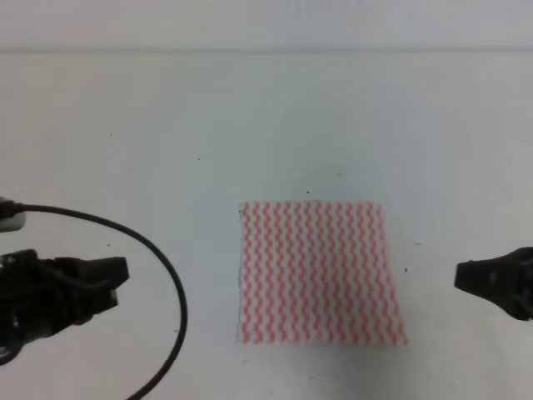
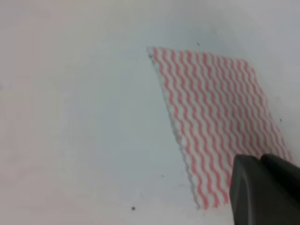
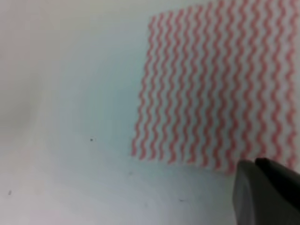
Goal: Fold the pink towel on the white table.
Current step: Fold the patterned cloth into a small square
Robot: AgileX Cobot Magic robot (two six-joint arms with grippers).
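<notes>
The pink towel lies flat on the white table, a near-square with pink and white wavy stripes, just right of centre. My left gripper hovers left of it, well apart from its left edge, fingers together and holding nothing. In the left wrist view the towel lies ahead, with the dark fingers at the lower right. My right gripper sits off the towel's right edge, shut and empty. The right wrist view shows the towel and the fingers at the corner.
A black cable loops from the left arm across the table between the left gripper and the towel. Small dark specks dot the surface. The table's back edge runs along the top.
</notes>
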